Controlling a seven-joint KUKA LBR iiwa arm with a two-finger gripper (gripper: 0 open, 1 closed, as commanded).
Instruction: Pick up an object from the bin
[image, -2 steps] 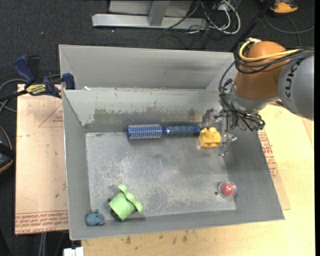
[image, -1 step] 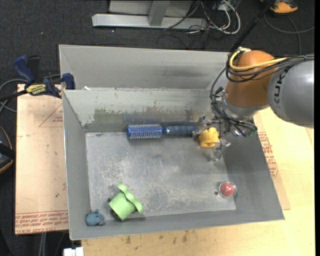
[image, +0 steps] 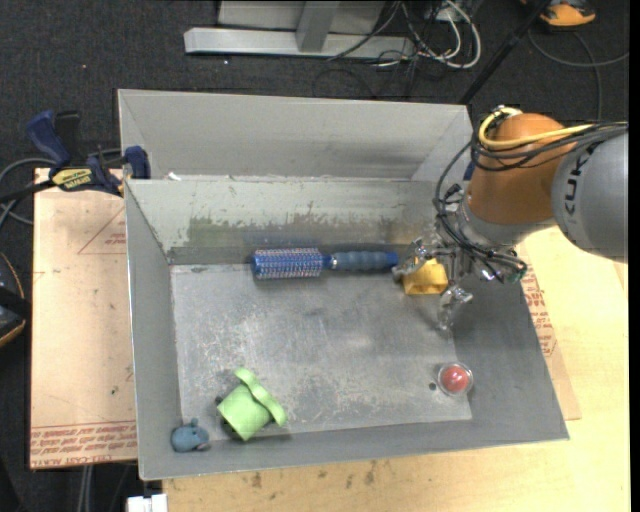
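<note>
Hovering by the yellow block, where a crowded corner could spoil the pick

The gripper (image: 449, 292) hangs low at the back right of the bin (image: 300, 140), close to where the floor meets the sloping right wall. A small yellow block (image: 424, 279) lies just beside it on the side away from the arm, and it looks to be the nearest thing to pick. Whether the jaws stand open or closed I cannot tell, since the wrist and its cables cover them from above. Nor can I tell whether the block sits between them or only against their outer side.

That doubt is the main risk. If the block is outside the jaws, closing them would catch nothing, or would nudge the block along the floor.

The blue hairbrush (image: 322, 263) lies along the back wall with its handle end pointing at the block, very near it or touching. A grasp taken a little wide could pinch the handle too, drag the brush, or tip the block out as the arm lifts.

The sloping wall is also close, so a sideways correction might scrape the gripper on metal.

The red ball (image: 456, 378) sits nearer the front on the same side, apart from the gripper, and I judge it would roll if bumped. The green cup (image: 248, 409) and small blue thing (image: 188, 437) at the front left are well clear
</note>
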